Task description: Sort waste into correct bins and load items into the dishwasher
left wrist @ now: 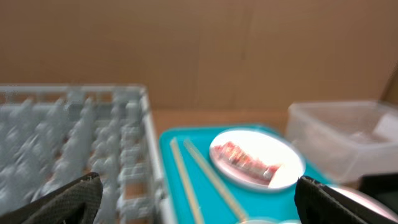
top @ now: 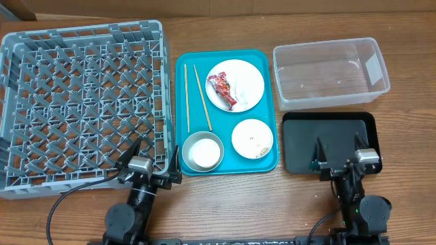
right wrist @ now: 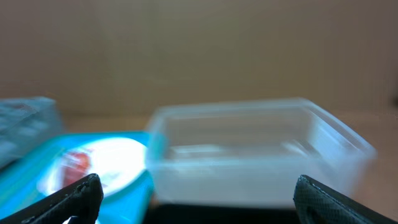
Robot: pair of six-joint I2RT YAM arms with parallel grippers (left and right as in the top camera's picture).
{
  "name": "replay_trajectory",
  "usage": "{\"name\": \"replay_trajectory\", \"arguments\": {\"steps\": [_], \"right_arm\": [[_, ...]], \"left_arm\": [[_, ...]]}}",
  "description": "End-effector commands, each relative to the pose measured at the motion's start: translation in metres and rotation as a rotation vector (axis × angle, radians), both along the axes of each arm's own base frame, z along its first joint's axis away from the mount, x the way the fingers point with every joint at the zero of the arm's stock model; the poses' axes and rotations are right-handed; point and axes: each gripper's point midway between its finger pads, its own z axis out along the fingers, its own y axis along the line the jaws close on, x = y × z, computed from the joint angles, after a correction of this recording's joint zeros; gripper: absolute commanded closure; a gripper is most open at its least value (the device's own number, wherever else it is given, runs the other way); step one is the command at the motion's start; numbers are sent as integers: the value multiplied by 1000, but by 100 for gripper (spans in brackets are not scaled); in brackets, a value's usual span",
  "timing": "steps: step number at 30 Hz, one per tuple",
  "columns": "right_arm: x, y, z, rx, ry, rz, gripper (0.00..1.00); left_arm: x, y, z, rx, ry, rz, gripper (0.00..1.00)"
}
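The grey dish rack fills the left of the table. On the teal tray a white plate holds a red wrapper and a white tissue. Two chopsticks lie left of the plate. A grey metal bowl and a white bowl sit at the tray's front. I cannot make out any rice. The clear tub and the black tray stand on the right. My left gripper is open and empty at the rack's front right corner. My right gripper is open and empty over the black tray's front.
The left wrist view shows the rack, the chopsticks and the plate, all blurred. The right wrist view shows the clear tub straight ahead and the plate to the left. A brown wall stands behind the table.
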Motion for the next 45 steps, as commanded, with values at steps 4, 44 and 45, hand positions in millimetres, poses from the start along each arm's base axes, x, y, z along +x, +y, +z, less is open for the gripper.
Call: {"name": "replay_trajectory", "arguments": {"steps": [4,44,45], "right_arm": [[-24,32,78,162,-158,215,0],[21,259,-57,-82,1326,382,42],[20,262,-65,-95,1343,381,45]], "left_arm": [[-14,-5,65,-110,-134,-63,0],[13,20,139,-218,896,228,0],[11,22,137,-211,905,240,0]]}}
